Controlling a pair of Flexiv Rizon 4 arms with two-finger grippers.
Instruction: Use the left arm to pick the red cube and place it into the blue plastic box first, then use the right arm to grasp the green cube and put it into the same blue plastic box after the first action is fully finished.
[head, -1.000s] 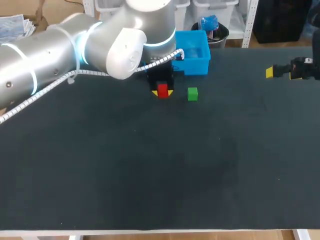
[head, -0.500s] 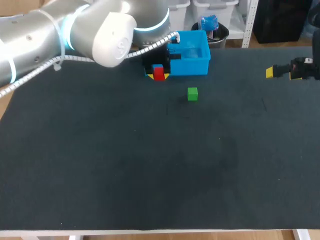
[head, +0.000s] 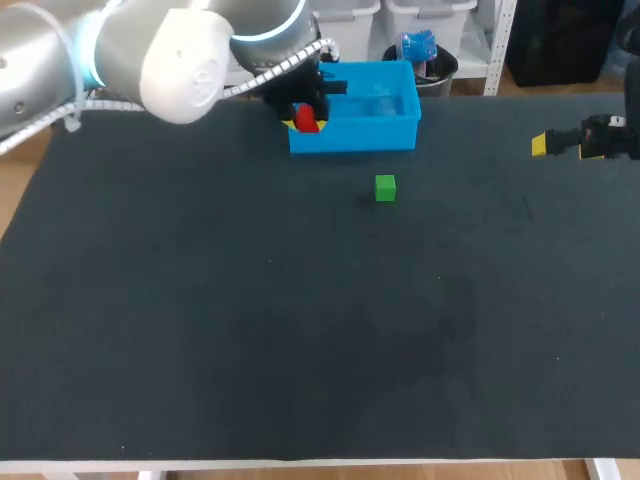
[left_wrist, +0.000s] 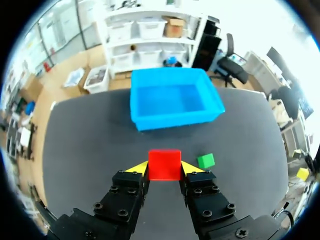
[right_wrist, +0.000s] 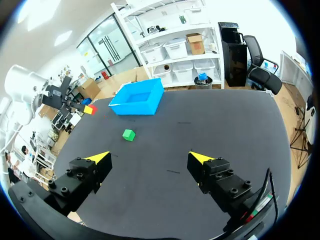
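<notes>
Red is off the surface (head: 300, 330) now. Over the last second our left tool (left_wrist: 164, 168) has lifted the red cube (head: 306, 119) from its spot beside the green cube (head: 385, 187) and carried it back to the blue plastic box (head: 355, 138). The tool is clamped on the cube, with one yellow tip against each side. In the head view the cube hangs at the box's left end, near the rim. In the left wrist view the box lies ahead of the fingers, so we judge the cube is not yet over the hollow. The first placement is therefore close but unfinished: we need to travel a little further over the box, then release. The green cube has not moved and lies alone in front of the box. Our right tool (right_wrist: 150, 158) has kept still at the surface's far right edge, with its fingers spread wide and holding nothing. It rightly waits its turn.
</notes>
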